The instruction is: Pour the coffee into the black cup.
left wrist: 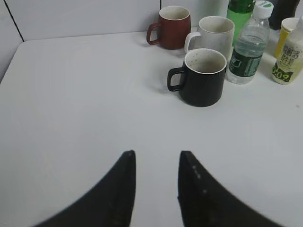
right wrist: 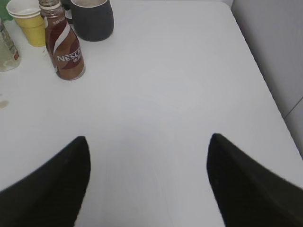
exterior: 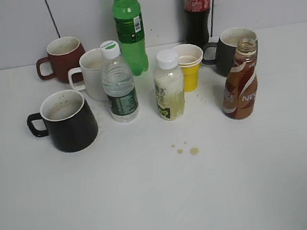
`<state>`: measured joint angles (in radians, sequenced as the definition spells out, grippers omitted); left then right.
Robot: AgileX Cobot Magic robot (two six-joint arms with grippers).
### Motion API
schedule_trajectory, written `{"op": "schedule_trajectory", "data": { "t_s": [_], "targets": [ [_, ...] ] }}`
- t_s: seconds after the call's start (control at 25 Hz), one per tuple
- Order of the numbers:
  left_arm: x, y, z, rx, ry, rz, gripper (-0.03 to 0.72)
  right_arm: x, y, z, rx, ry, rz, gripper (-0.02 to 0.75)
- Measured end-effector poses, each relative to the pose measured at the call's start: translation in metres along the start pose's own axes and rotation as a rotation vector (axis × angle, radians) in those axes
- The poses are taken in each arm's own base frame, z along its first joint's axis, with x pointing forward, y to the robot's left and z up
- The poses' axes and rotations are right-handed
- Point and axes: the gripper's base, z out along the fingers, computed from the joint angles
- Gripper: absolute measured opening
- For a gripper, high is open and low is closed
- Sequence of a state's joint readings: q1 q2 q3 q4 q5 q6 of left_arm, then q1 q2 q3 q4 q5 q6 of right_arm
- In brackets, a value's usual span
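The coffee is a brown Nescafe bottle (exterior: 242,85) with no cap, standing at the right; it also shows in the right wrist view (right wrist: 64,47). The black cup (exterior: 69,123) stands at the left with its handle to the left, and shows in the left wrist view (left wrist: 204,78). My left gripper (left wrist: 156,152) is open and empty above bare table, well short of the black cup. My right gripper (right wrist: 147,137) is wide open and empty, well to the near right of the bottle. Neither gripper shows in the exterior view.
A dark grey mug (exterior: 231,49) stands behind the coffee bottle. A red mug (exterior: 64,58), white mug (exterior: 94,73), water bottle (exterior: 119,85), yellowish bottle (exterior: 170,88), yellow paper cup (exterior: 189,66), green bottle (exterior: 128,24) and cola bottle (exterior: 197,4) crowd the back. Brown drops (exterior: 185,148) lie mid-table.
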<state>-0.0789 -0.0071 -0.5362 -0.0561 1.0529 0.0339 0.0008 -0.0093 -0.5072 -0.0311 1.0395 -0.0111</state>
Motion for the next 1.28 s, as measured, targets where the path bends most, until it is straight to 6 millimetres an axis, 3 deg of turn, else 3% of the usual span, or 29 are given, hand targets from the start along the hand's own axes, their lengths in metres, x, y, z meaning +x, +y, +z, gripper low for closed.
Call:
{"op": "schedule_trajectory", "data": {
  "t_s": [0.48, 0.72, 1.0, 1.28],
  "targets": [
    [0.0, 0.0, 0.0, 0.012, -0.002, 0.004, 0.24, 0.0, 0.002, 0.0, -0.019, 0.0, 0.011, 0.573],
    [-0.012, 0.001, 0.004, 0.047, -0.018, 0.025, 0.24, -0.019, 0.012, 0.006, -0.13, -0.043, -0.063, 0.573],
    [-0.053, 0.002, 0.028, 0.037, -0.216, 0.051, 0.24, -0.052, 0.016, 0.039, -0.184, -0.101, -0.094, 0.573],
    [-0.085, 0.0, 0.078, 0.034, -0.283, 0.05, 0.24, -0.078, 0.022, 0.073, -0.218, -0.209, -0.093, 0.573]
  ]
}}
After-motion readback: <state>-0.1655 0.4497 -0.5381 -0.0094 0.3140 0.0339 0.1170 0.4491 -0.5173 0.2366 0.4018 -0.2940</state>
